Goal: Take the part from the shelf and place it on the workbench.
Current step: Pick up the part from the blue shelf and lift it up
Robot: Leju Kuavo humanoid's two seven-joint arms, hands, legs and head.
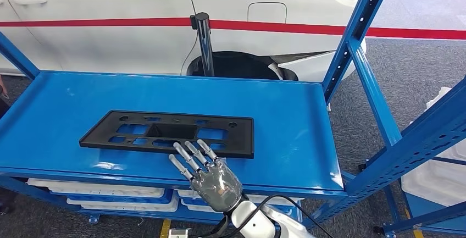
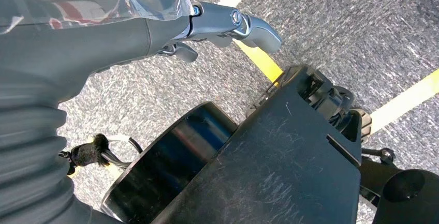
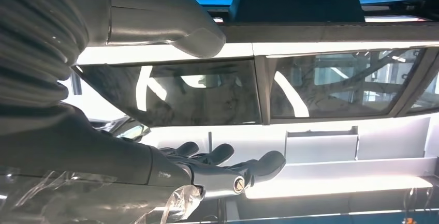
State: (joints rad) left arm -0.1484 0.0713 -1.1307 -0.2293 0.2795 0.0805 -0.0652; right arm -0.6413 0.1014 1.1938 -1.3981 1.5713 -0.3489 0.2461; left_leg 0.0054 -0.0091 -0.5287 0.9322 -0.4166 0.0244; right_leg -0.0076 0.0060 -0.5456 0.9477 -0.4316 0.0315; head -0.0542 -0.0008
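Black part (image 1: 170,133) flat on blue shelf (image 1: 286,139), right hand (image 1: 211,175) fingers (image 1: 189,153) spread, empty

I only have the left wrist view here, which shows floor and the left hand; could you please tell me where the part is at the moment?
Observer: The black part lies flat on the blue shelf, near its front edge.
Operator: Thank you. Is the right hand on it?
Observer: The right hand reaches over the shelf's front edge with fingers spread, its fingertips at the part's near edge; I cannot tell whether they touch it.
Operator: What stands behind the shelf?
Observer: A white car with a red barrier belt in front of it.
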